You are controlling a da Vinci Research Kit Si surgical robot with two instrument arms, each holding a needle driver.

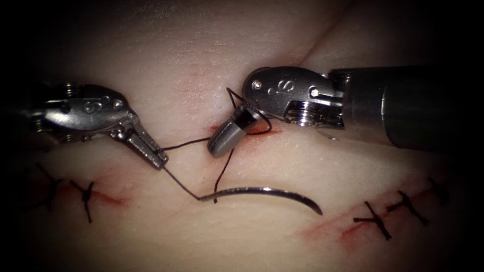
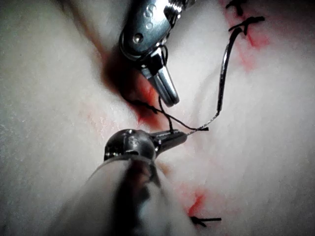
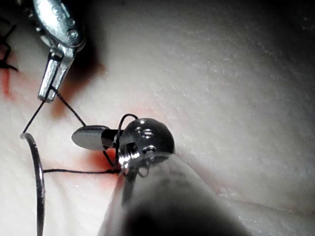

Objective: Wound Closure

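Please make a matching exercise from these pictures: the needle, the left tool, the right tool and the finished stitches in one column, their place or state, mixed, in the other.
1. needle
2. left tool
3. right tool
4. finished stitches

a. jaws shut, thread looped around it
b. hanging by its thread from the left tool's jaws
c. tied across cuts at far left and far right
d. jaws shut on the thread

Pairs: 1-b, 2-d, 3-a, 4-c

Left tool (image 1: 151, 152) clamped shut; right tool (image 1: 229, 136) closed (tip angled down).
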